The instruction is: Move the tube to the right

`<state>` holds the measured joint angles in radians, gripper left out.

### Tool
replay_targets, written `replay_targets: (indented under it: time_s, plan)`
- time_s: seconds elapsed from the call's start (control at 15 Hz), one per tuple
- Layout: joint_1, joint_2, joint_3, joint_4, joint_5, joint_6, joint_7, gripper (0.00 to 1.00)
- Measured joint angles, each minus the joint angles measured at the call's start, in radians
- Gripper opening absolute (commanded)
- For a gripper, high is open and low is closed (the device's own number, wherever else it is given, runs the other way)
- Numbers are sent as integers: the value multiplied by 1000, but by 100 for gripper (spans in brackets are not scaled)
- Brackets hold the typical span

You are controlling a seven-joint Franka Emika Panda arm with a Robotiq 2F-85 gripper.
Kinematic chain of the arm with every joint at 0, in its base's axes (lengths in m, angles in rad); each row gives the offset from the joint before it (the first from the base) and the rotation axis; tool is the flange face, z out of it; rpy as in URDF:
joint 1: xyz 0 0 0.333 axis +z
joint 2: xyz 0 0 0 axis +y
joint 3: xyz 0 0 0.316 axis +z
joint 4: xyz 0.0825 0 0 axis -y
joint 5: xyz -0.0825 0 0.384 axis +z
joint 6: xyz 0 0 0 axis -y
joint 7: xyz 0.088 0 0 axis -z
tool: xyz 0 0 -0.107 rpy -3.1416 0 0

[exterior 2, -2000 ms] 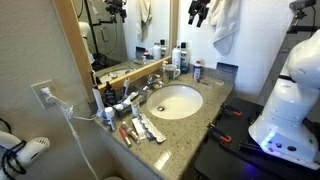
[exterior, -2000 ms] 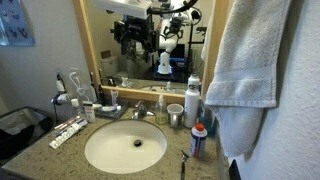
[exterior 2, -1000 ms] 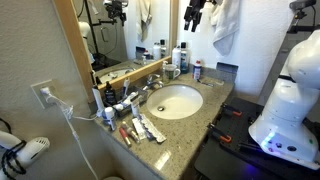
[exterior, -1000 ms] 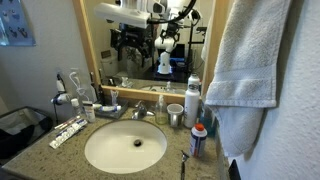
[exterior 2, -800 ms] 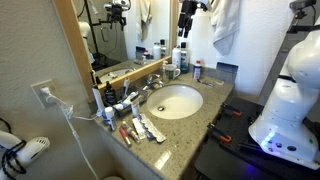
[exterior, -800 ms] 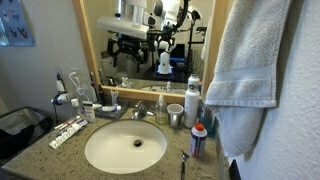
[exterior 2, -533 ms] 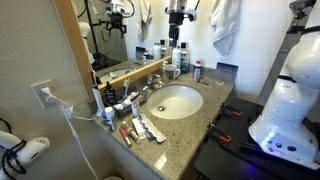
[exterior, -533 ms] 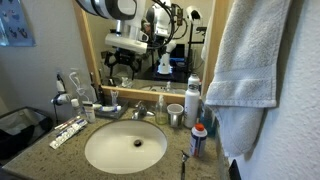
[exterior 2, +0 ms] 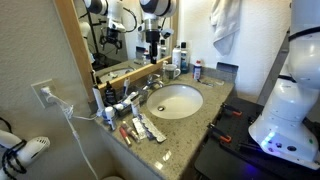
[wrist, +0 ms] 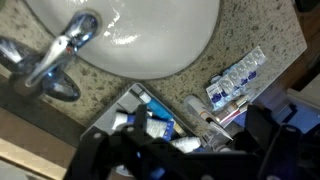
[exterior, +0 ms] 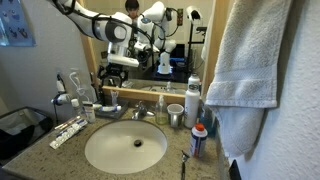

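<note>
- The gripper (exterior 2: 152, 50) hangs from the white arm in the upper middle of an exterior view. It is high above the back of the counter and in front of the mirror (exterior 2: 120, 35).
- In the wrist view its dark fingers (wrist: 268, 135) fill the bottom of the frame, blurred. They appear spread wide, with nothing between them.
- The tube (wrist: 200, 108) stands upright on the speckled counter (wrist: 250, 30), in the lower middle of the wrist view. It is a slim pale shape just beside a clear blister pack (wrist: 236, 75), and the gripper is not touching it.
- A blue-and-white pack (wrist: 150, 118) lies to the left of the tube. Any print on these things is too blurred to read.
- The white sink (wrist: 150, 30) takes the top of the wrist view, with the chrome faucet (wrist: 60, 55) at the upper left.
- In an exterior view a white bottle (exterior: 191, 103), a cup (exterior: 175, 113) and a red-capped can (exterior: 198, 140) stand to the right of the sink. Their labels are too small to read.
- A pale towel (exterior: 255, 60) hangs down the right side of that frame.
- A hair dryer (exterior 2: 25, 155) sits at the lower left of an exterior view, below a wall outlet (exterior 2: 42, 95).
</note>
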<state>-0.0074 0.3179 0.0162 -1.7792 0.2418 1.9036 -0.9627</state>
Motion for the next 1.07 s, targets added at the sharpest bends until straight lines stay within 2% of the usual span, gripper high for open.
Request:
replay_targets:
  time_s: [0.4, 1.07]
  plan:
    - [10, 66, 107, 44, -63, 1, -186, 100]
    - [37, 115, 189, 44, -54, 57, -326, 100]
